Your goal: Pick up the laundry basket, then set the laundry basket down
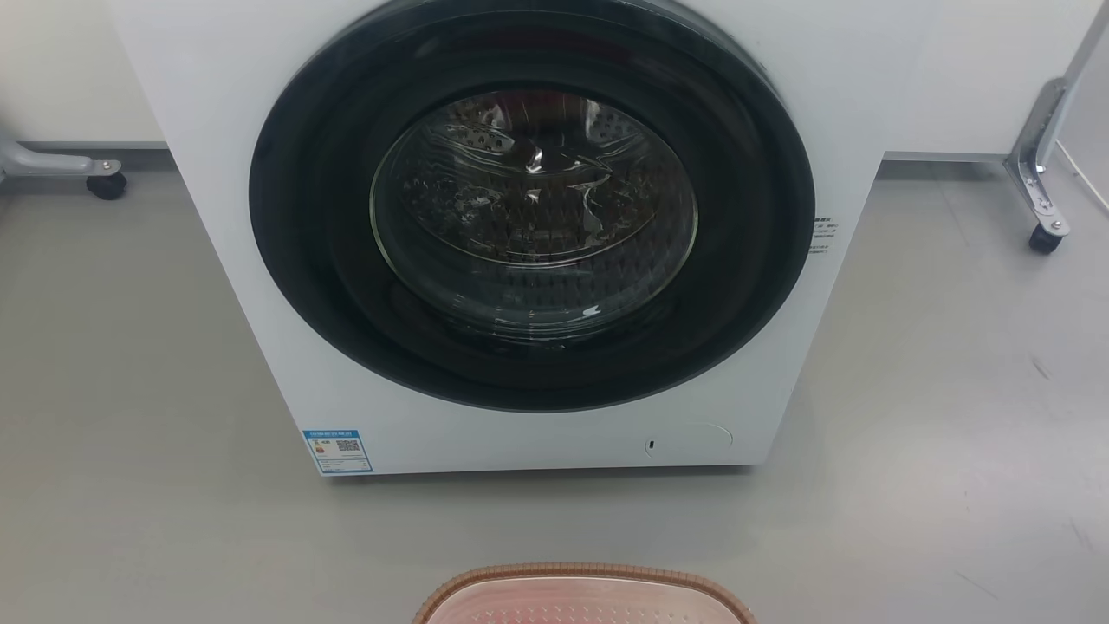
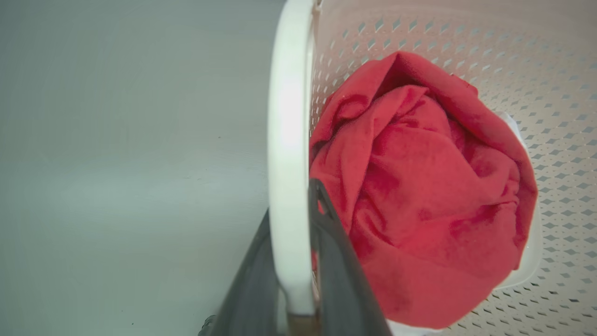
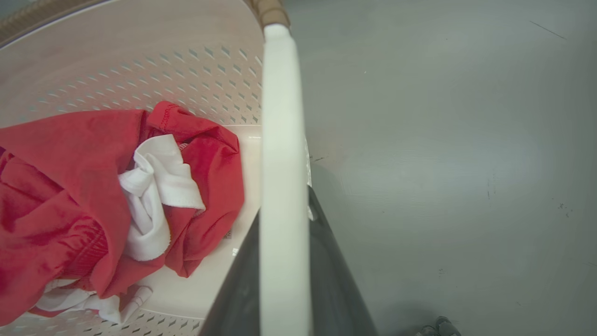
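The laundry basket (image 1: 585, 574) sat at the bottom edge of my head view, its brown woven-look rim showing just before the washer (image 1: 260, 260), with a strip of grey floor (image 1: 953, 433) between them. I could not tell whether it rested on the floor or hung clear of it.

My left gripper (image 2: 291, 200) was clamped on one white handle (image 2: 288, 116), a dark finger pressed against each side of the band. My right gripper (image 3: 283, 203) gripped the other handle (image 3: 282, 140) the same way, its jaws drawn in against the plastic.

Inside the perforated cream walls (image 2: 536, 70) lay a crumpled red garment (image 2: 419, 186), bunched near the left handle. On the right side a white cloth (image 3: 154, 196) was folded into the red fabric (image 3: 60, 186).

The washer's round dark door (image 1: 303, 260) was closed, its glass showing the steel drum (image 1: 533, 182). A blue label (image 1: 338, 451) sat at its lower left corner. Castered metal legs (image 1: 1044, 234) stood to the right of the washer, and another caster (image 1: 106, 184) to its left.
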### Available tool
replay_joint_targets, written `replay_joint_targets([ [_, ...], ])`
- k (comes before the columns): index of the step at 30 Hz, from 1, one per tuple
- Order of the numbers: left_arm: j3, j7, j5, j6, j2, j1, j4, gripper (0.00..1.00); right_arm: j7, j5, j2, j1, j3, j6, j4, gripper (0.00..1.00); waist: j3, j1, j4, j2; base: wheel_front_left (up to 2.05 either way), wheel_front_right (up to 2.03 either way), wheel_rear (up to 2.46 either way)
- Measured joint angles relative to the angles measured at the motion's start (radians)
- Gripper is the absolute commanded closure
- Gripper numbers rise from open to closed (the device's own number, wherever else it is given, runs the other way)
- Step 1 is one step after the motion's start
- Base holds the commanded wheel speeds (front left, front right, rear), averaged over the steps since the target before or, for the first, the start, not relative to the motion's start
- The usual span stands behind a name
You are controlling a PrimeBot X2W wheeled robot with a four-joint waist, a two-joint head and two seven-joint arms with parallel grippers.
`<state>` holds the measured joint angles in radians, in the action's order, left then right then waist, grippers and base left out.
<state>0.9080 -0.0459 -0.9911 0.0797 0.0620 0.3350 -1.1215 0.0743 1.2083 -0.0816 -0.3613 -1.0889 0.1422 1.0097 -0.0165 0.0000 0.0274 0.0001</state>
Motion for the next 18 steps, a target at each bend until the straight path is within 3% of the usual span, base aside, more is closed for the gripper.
replay_joint_targets([
  [18, 0.016, -0.002, -0.011, 0.001, 0.001, 0.001, -0.007, 1.0, 0.011, 0.036, 0.0, -0.017, -0.042, 0.0, 0.007, 1.0, 0.0, 0.0, 0.0, 0.0, 0.0, 0.0, 0.0],
])
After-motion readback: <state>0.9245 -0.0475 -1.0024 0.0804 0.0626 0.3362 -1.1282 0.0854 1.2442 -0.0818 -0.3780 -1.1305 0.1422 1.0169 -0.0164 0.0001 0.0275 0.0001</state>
